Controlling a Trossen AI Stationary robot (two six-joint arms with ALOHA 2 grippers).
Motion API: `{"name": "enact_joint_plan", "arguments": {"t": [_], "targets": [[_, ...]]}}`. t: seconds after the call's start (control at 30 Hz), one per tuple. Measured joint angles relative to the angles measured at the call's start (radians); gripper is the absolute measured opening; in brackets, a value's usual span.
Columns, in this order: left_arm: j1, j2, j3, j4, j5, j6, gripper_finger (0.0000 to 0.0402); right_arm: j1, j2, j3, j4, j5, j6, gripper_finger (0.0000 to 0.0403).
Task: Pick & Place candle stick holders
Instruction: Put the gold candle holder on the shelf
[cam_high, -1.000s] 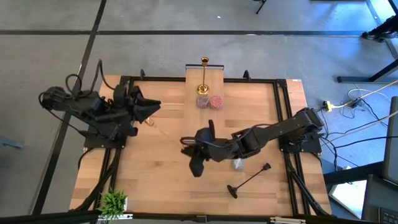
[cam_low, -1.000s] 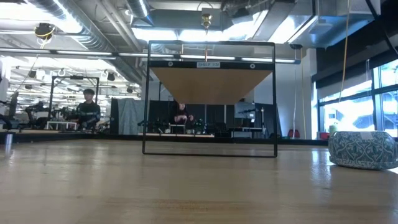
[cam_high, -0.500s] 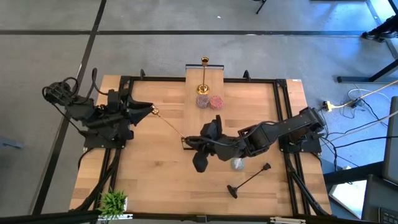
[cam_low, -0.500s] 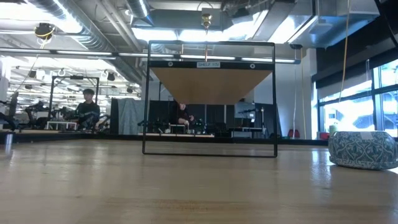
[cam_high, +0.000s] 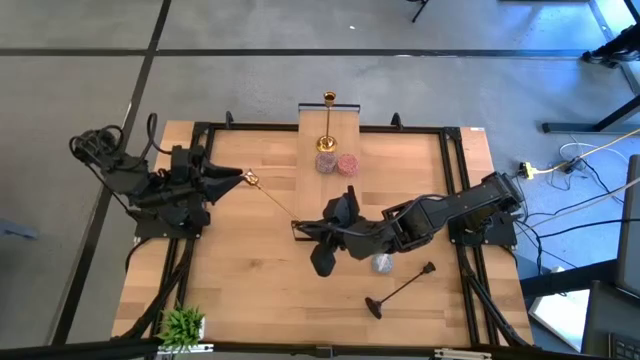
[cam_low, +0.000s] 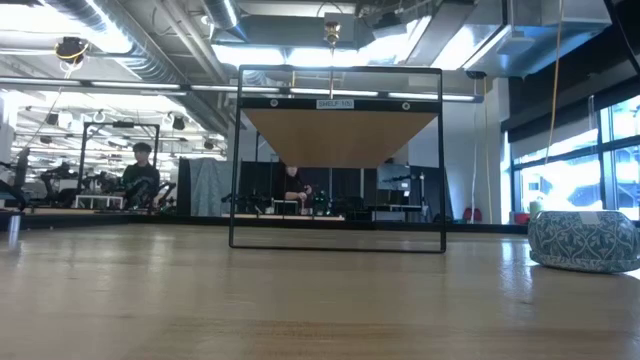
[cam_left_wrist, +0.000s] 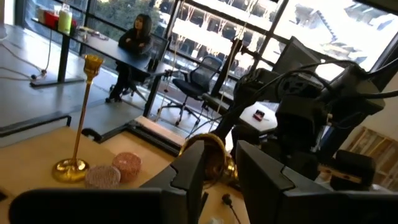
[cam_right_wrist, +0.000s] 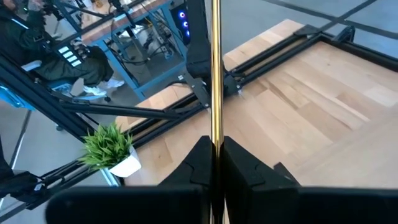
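Only the right gripper (cam_high: 300, 229), mid-tabletop, clenches one thin gold metal candlestick (cam_high: 272, 203). Opposed pulling, if the left gripper clenched it too, could bend it or make it slip.

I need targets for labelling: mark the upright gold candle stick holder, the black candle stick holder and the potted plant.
upright gold candle stick holder (cam_high: 327, 144), high view, round base.
black candle stick holder (cam_high: 402, 288), high view, middle of the stem.
potted plant (cam_high: 183, 324), high view, green leaves.

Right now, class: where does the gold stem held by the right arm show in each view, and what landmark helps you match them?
High view: gold stem, slanting mid-table from left hand to right hand.
Low view: not in it.
Left wrist view: its round base between the fingers.
Right wrist view: upright line, centre.
Landmark: standing gold holder.
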Motion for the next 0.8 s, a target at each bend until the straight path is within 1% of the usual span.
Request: {"name": "enact_joint_plan", "arguments": {"t": [0.13, 0.27, 0.43, 0.5, 0.57, 0.63, 0.7, 0.8], "targets": [[-0.026, -0.023, 0.000, -0.079, -0.004, -0.080, 0.0089, 0.002, 0.000, 0.000, -0.044, 0.022, 0.034, 0.0015], [-0.051, -0.039, 0.000, -0.187, -0.003, -0.192, 0.0095, 0.004, -0.006, 0.000, -0.069, 0.036, 0.049, 0.0015], [-0.068, -0.031, 0.000, -0.331, 0.040, -0.364, 0.0139, 0.006, -0.027, 0.000, -0.078, 0.065, 0.049, 0.0015], [-0.068, -0.018, 0.000, -0.348, 0.067, -0.401, 0.0164, 0.006, -0.045, 0.000, -0.087, 0.083, 0.048, 0.0015], [-0.068, 0.002, 0.000, -0.342, 0.067, -0.412, 0.0189, 0.006, -0.060, 0.000, -0.083, 0.099, 0.030, 0.0015], [-0.068, 0.026, 0.000, -0.322, 0.030, -0.407, 0.0212, 0.006, -0.071, 0.000, -0.083, 0.116, 0.016, 0.0015], [-0.067, 0.052, 0.000, -0.311, -0.031, -0.388, 0.0230, 0.006, -0.079, 0.000, -0.075, 0.131, 0.002, 0.0015], [-0.066, 0.091, 0.000, -0.287, -0.140, -0.372, 0.0244, 0.006, -0.083, 0.000, -0.036, 0.152, -0.023, 0.0015]]}}
